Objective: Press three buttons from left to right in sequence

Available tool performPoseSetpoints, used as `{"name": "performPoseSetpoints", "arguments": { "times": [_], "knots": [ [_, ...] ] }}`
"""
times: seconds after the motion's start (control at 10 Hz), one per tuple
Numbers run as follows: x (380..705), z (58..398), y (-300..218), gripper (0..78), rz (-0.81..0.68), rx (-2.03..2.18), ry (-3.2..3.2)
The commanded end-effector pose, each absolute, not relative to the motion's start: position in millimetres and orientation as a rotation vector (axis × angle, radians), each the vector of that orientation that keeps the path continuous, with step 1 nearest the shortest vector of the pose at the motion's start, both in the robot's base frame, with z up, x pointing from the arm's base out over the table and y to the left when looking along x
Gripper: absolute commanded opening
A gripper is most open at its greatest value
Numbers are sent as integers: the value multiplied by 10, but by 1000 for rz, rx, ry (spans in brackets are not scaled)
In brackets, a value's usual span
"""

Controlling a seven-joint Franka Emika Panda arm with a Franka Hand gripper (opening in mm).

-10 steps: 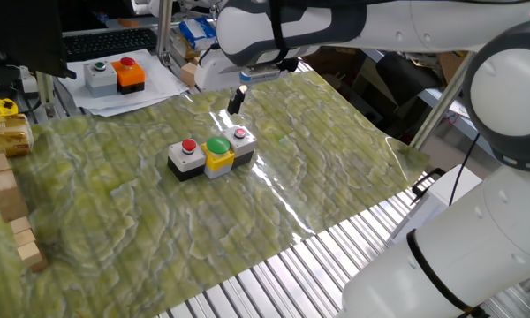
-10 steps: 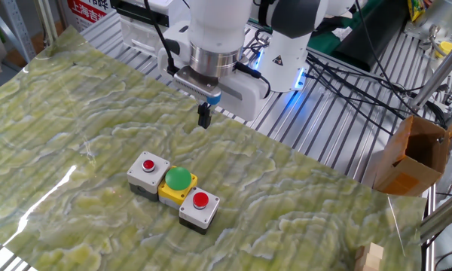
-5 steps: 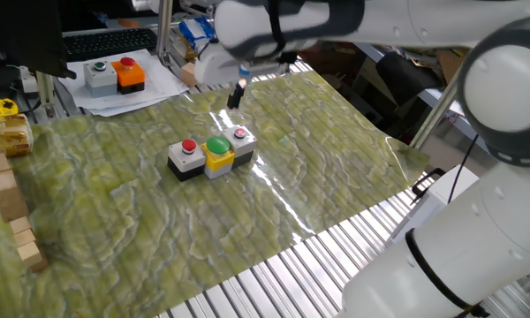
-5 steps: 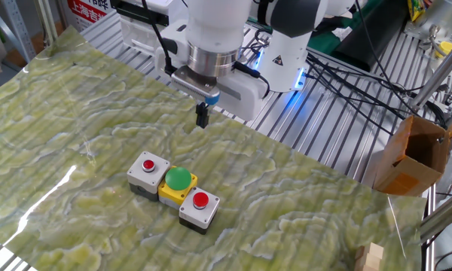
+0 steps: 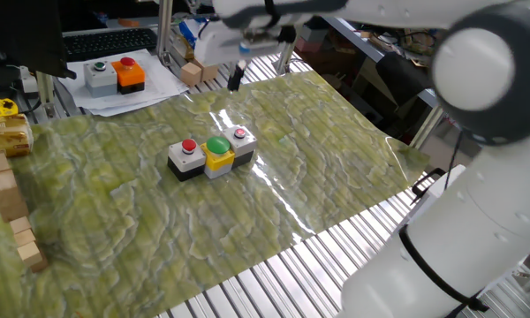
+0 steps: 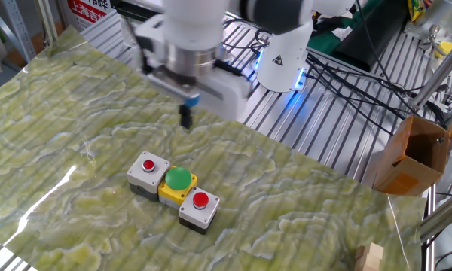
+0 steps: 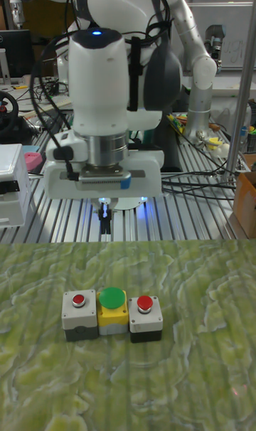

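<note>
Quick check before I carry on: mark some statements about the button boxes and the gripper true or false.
1. The three joined button boxes sit in one row on the green mat. True.
2. The gripper is pressing the big green button. False: it hangs above the mat, behind the row, touching no button.
3. The middle box is yellow. True.
4. Both end boxes carry red buttons. True.
5. A separate grey box and orange box stand on the mat beside the row. False: they stand off the mat, on white paper at the far edge.
</note>
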State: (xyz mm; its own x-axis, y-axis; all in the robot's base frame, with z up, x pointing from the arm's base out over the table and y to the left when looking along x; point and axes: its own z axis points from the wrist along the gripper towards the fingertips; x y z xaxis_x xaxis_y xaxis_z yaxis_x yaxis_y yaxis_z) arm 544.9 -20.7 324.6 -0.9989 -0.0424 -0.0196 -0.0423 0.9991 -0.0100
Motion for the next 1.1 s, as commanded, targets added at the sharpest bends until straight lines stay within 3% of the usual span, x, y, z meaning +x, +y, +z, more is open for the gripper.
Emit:
{"name": "performPoseSetpoints", "arguments": {
  "times": [0.1, 1.1],
  "knots": [
    [5809, 3384, -476, 0, -5, -105, 3125],
    [5783, 3316, -479, 0, -14, -98, 3127]
  ]
}}
